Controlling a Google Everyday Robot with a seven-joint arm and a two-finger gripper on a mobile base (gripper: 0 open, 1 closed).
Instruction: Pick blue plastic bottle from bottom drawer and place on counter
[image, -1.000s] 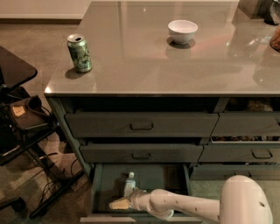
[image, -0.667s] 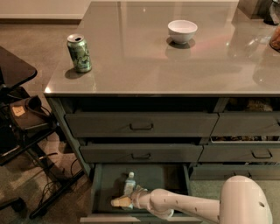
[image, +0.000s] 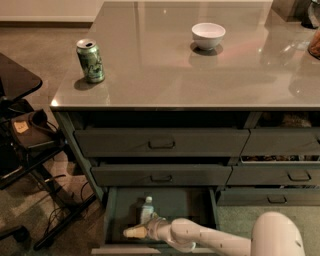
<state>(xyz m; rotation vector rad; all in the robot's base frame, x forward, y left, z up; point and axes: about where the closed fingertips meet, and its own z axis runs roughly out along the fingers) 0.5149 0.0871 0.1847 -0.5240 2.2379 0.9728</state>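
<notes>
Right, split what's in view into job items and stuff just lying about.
Job: blue plastic bottle in the open bottom drawer; counter; gripper, inside that drawer right by the bottle.
Lying about: green soda can and white bowl on the counter; black side table at left.

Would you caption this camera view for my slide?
Robot hand beside the blue bottle in the open bottom drawer.

The white, tan-tipped hand (image: 136, 232) sits in the grey-green bottom drawer (image: 190, 202) beside the white-capped, seemingly pale blue plastic bottle (image: 146, 210).
</notes>
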